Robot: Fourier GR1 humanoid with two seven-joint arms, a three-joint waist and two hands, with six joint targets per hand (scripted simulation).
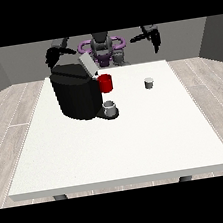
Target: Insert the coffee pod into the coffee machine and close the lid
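Note:
A black coffee machine point(75, 94) stands on the white table point(118, 143) at the left, its grey lid point(87, 64) tilted up and open. A small grey coffee pod point(149, 82) sits upright on the table to the right of the machine. The hand at the view's left point(53, 56) hangs above and behind the machine, touching nothing. The hand at the view's right point(154, 37) is raised beyond the table's far edge, well above and behind the pod. Both hands hold nothing.
A red part point(106, 83) sticks out at the machine's front right. A grey cup point(110, 108) stands on the machine's base below it. The robot's torso point(102, 46) is behind the table's far edge.

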